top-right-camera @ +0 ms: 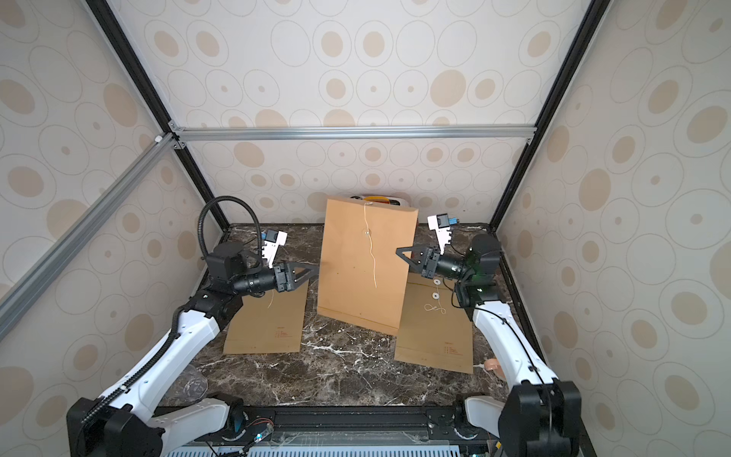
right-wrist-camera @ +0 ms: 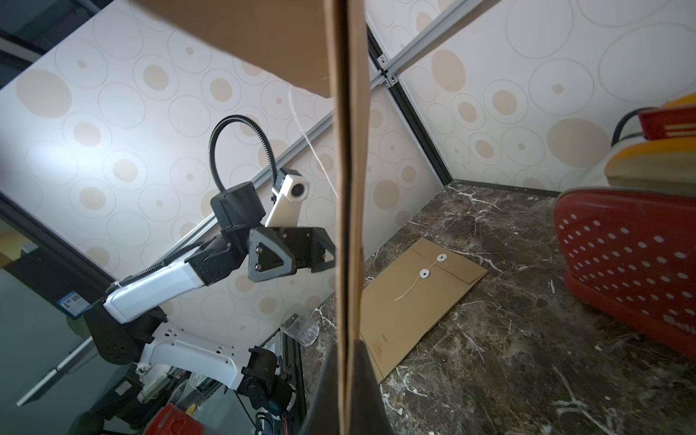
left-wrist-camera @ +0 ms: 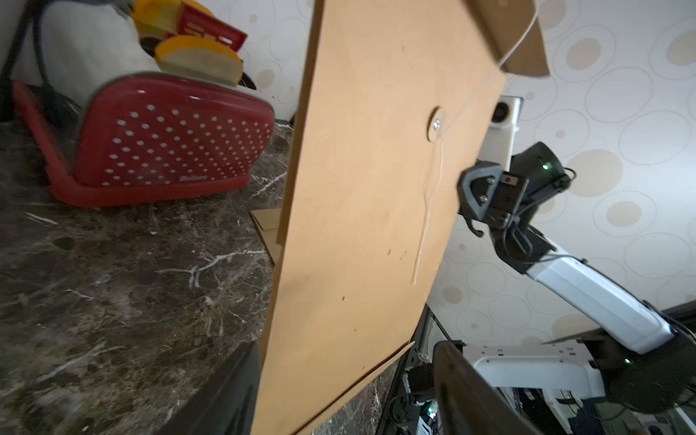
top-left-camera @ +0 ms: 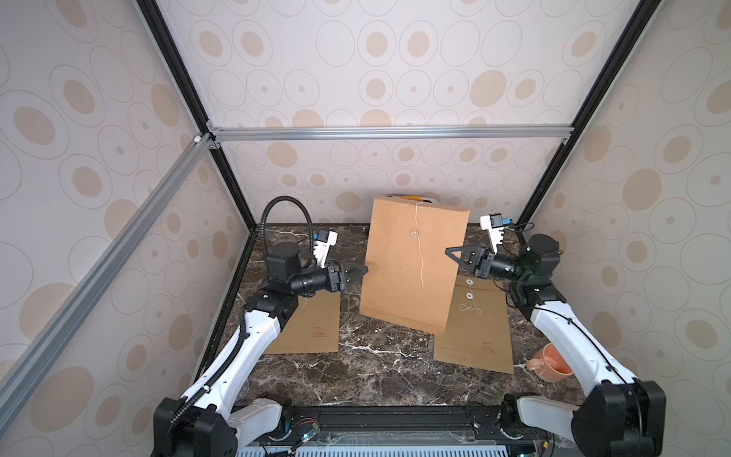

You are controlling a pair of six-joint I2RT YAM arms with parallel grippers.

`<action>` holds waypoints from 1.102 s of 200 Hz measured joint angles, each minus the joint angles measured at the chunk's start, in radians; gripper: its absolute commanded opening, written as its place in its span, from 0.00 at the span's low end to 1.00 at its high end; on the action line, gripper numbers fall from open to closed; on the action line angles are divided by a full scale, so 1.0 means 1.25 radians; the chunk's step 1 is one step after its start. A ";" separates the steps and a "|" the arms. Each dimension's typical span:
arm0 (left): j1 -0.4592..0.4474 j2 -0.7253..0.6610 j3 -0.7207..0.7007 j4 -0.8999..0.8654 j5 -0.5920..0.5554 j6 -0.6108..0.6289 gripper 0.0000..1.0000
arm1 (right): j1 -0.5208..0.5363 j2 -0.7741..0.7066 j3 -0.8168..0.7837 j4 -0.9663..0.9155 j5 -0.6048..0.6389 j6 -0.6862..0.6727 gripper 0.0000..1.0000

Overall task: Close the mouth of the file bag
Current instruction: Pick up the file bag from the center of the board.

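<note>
The file bag is a brown paper envelope held upright over the middle of the table, mouth upward. A white string hangs from its top flap past the round button. The flap leans away from the bag's face. My right gripper is shut on the bag's right edge, the paper pinched between its fingers. My left gripper stands open at the bag's left edge, its fingers apart on either side of the paper.
Two more brown file bags lie flat on the marble table, one at the left and one at the right. A red toaster stands at the back wall. An orange cup lies front right and a clear plastic cup front left.
</note>
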 measured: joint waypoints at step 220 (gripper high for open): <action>-0.040 0.125 0.075 0.388 0.094 -0.154 0.66 | 0.001 -0.054 -0.001 0.107 -0.033 0.146 0.00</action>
